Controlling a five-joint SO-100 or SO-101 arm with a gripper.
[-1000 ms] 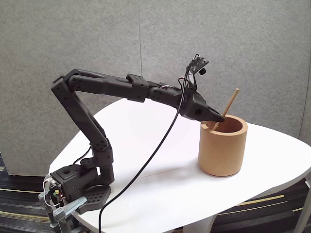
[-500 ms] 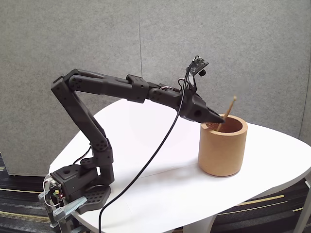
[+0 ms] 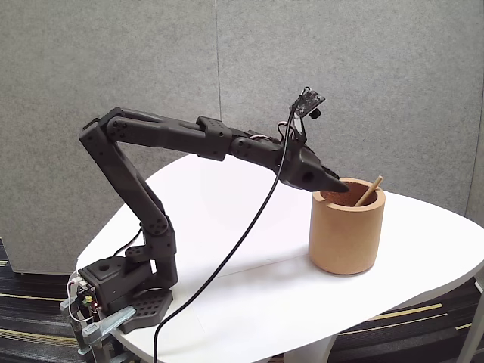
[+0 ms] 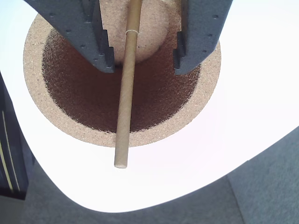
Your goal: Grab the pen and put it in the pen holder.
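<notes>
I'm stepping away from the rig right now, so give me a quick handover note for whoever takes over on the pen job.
Tool: open, fingers apart on either side of the pen, not gripping it; it hangs just over the pen holder's mouth, as the fixed view also shows.
Pen: inside the pen holder, leaning on the far rim with its top end poking out.
Pen holder: upright on the white table.
Done: pen grabbed, brought over and let go into the holder.
Left: pull the arm back clear of the holder, taking care not to knock the leaning pen.
</notes>
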